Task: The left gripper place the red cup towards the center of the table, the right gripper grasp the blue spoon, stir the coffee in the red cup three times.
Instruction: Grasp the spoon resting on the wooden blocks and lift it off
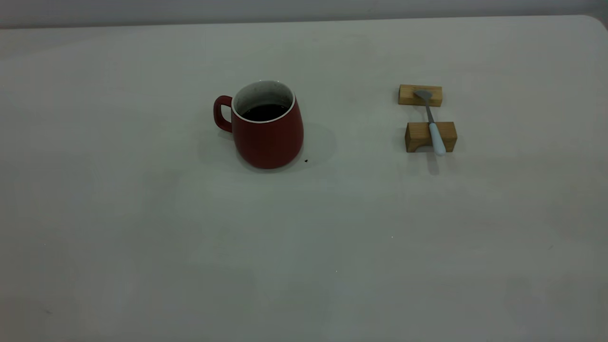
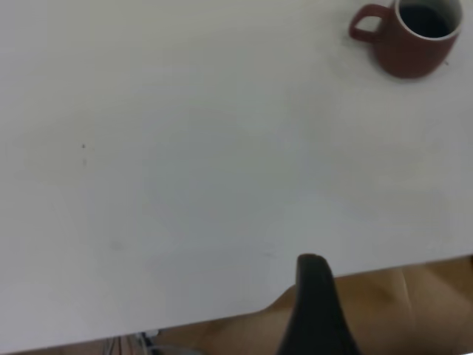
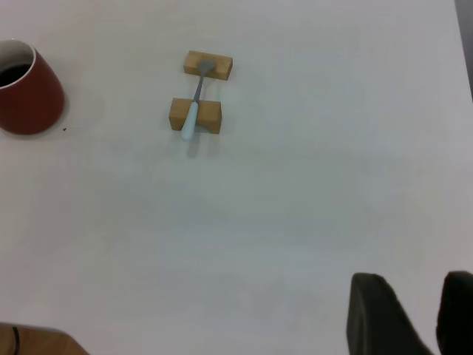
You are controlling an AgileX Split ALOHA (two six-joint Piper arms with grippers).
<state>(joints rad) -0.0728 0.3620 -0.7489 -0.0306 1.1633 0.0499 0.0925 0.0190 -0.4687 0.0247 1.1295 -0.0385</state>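
Note:
The red cup (image 1: 266, 128) stands upright near the middle of the table (image 1: 142, 228), handle to the left, with dark coffee (image 1: 265, 112) inside. To its right the blue spoon (image 1: 434, 130) lies across two wooden blocks, bowl on the far one, pale handle overhanging the near one. Neither gripper shows in the exterior view. In the left wrist view a dark part of my left gripper (image 2: 314, 296) hangs over the table's edge, far from the red cup (image 2: 410, 37). My right gripper (image 3: 417, 288) is slightly open and holds nothing, well away from the blue spoon (image 3: 194, 111).
The far wooden block (image 1: 420, 95) and the near wooden block (image 1: 430, 137) carry the spoon. A small dark speck (image 1: 306, 161) lies beside the cup's base. A brown floor (image 2: 399, 303) shows past the table's edge in the left wrist view.

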